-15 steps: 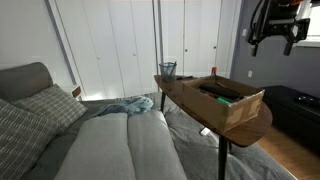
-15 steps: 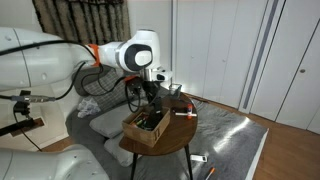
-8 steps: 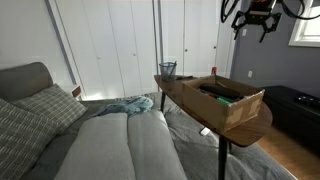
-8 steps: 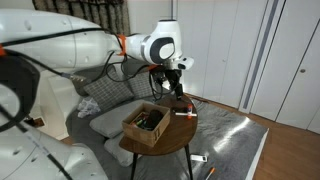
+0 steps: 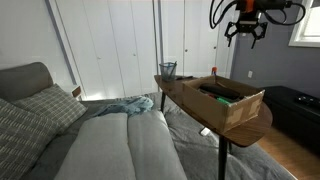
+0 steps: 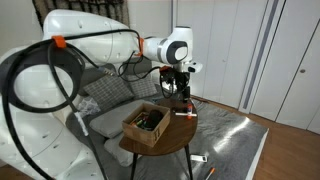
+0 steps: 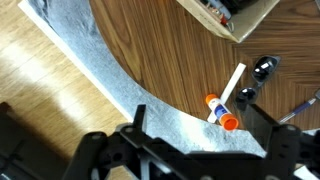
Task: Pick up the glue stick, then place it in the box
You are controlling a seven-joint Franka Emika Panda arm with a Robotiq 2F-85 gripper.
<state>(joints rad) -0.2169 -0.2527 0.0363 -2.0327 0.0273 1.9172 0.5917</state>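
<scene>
The glue stick [image 7: 220, 110], whitish with red-orange ends, lies on the round wooden table [image 7: 150, 50] near its edge, next to a white strip [image 7: 233, 82]. It shows as a small red-white spot in an exterior view [image 6: 183, 113]. The brown cardboard box [image 5: 228, 103] stands on the table and also shows in the other exterior view [image 6: 146, 124] and at the top of the wrist view [image 7: 238, 18]. My gripper [image 7: 197, 127] is open and empty, high above the table with the glue stick between its fingers in view. It shows in both exterior views [image 5: 243, 30] [image 6: 180, 88].
A dark mesh cup [image 5: 167, 70] stands at the table's far end. A dark green flat item [image 5: 222, 92] lies in the box. A pair of dark sunglasses lies near the glue stick. A grey sofa [image 5: 100, 140] with a blanket stands beside the table.
My arm has swung from above the box over to the table's edge, above the glue stick. The gripper stays open and empty. Nothing on the table moved.
</scene>
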